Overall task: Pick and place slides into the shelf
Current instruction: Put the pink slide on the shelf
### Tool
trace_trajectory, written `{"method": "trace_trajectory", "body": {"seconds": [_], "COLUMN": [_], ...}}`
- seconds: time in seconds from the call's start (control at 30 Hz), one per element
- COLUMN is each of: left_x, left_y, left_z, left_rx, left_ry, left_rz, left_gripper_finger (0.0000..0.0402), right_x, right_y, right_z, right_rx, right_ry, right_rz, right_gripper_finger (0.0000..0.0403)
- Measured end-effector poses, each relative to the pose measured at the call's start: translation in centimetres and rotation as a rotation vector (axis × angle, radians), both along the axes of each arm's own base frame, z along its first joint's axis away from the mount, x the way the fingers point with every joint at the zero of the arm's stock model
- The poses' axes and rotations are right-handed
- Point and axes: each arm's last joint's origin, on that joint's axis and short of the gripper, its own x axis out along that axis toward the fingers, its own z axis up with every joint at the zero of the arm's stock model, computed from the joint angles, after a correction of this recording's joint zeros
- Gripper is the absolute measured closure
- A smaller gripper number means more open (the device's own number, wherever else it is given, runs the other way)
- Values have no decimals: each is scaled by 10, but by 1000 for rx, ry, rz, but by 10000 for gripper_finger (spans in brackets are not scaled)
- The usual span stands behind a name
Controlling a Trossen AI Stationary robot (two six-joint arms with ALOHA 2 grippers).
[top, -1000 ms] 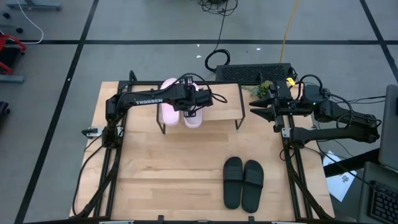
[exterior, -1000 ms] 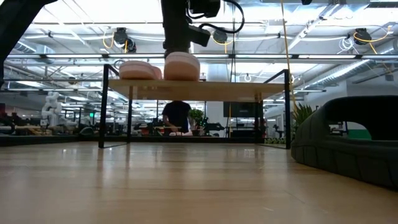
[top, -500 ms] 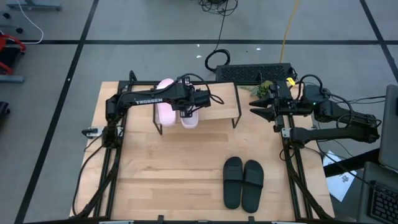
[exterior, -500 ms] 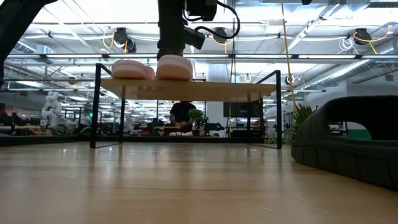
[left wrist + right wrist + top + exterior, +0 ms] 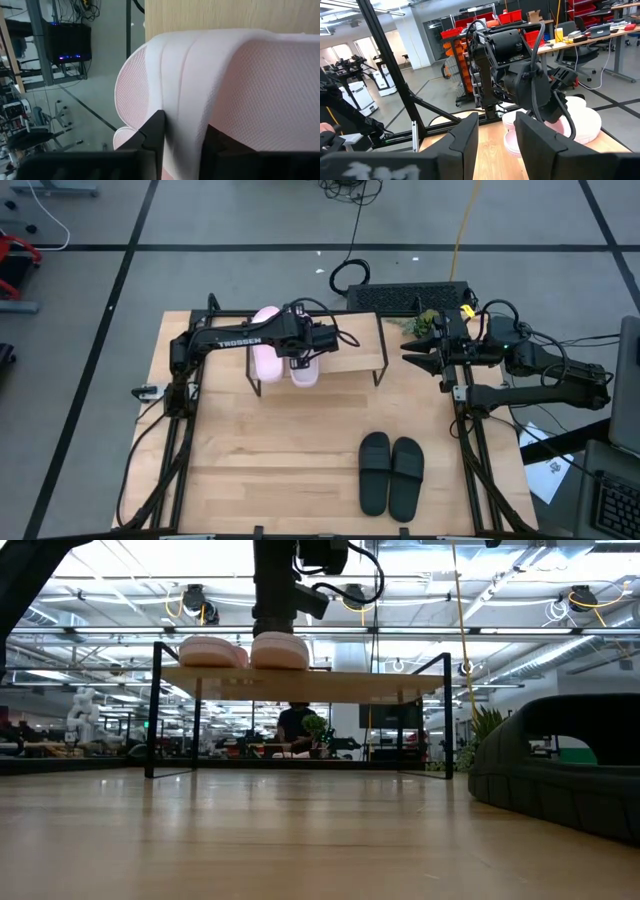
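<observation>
Two pink slides (image 5: 283, 352) lay on the shelf (image 5: 350, 346); the left end effector (image 5: 305, 348) was opening around one, while the right end effector (image 5: 412, 351) waited open beside the table (image 5: 270, 470).

My left gripper (image 5: 303, 352) is opening around the strap of one pale pink slide (image 5: 307, 366), which sits on the light wooden top of the shelf (image 5: 350, 350) toward its left end. The second pink slide (image 5: 266, 348) lies just beside it, soles down. The two black slides (image 5: 391, 472) lie side by side on the tabletop, well apart from the shelf.
</observation>
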Motion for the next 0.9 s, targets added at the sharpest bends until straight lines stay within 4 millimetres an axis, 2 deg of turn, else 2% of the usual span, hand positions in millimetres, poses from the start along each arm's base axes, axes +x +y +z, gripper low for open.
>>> {"method": "trace_trajectory", "body": {"seconds": [0.5,0.9], "left_x": [-4,-10], "left_y": [1,-2], "left_z": [0,17], "left_rx": [4,-24], "left_ry": [16,-93], "left_rz": [29,44], "left_gripper_finger": [276,256], "right_x": [0,0], "right_y": [0,0], "right_z": [0,0], "right_rx": [0,-1], "right_ry": [0,-1], "right_rz": [-1,-1], "right_gripper_finger": [282,282]}}
